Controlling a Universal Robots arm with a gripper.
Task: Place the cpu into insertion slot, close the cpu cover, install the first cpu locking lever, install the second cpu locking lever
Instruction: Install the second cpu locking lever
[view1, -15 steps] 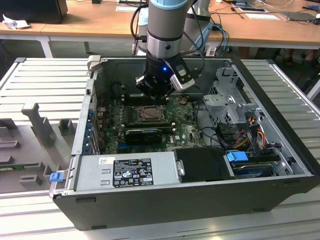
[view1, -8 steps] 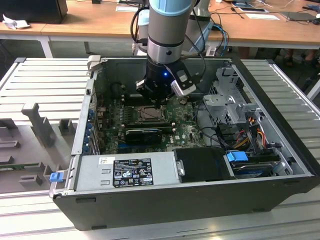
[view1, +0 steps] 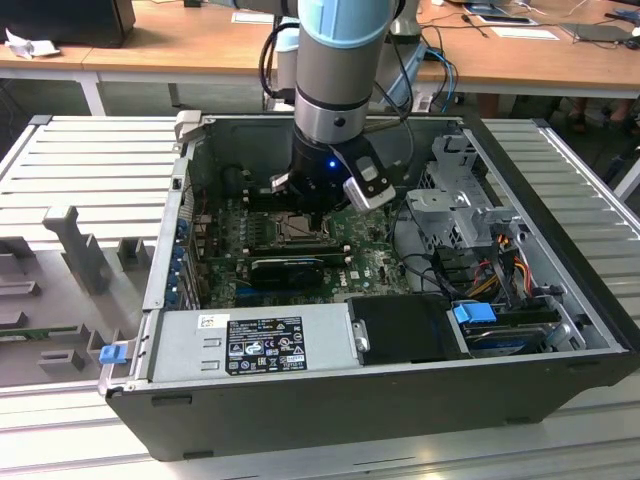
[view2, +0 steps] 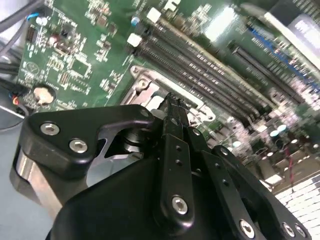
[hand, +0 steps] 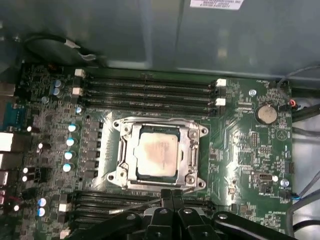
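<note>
The cpu (hand: 157, 152), a pale silvery square with a brownish smear, lies in the insertion slot (hand: 121, 129) on the green board. The cpu cover (hand: 191, 150), a metal frame with a square window, lies flat around it. My gripper (hand: 171, 196) is shut, fingers pressed together, with its tips at the socket's edge nearest the wrist. A thin metal rod (hand: 142, 204) runs beside the tips. In the second wrist view the gripper (view2: 172, 102) tips meet just over the socket's metal frame (view2: 145, 80). In the exterior view the gripper (view1: 318, 212) hangs over the socket (view1: 296, 228) inside the open case.
Long black memory slots (hand: 150, 90) flank the socket on two sides. A coin battery (hand: 266, 114) sits on the board. A long black card (view1: 290, 265), the power supply (view1: 255, 345), a drive cage (view1: 465, 200) and loose cables (view1: 500, 260) crowd the case.
</note>
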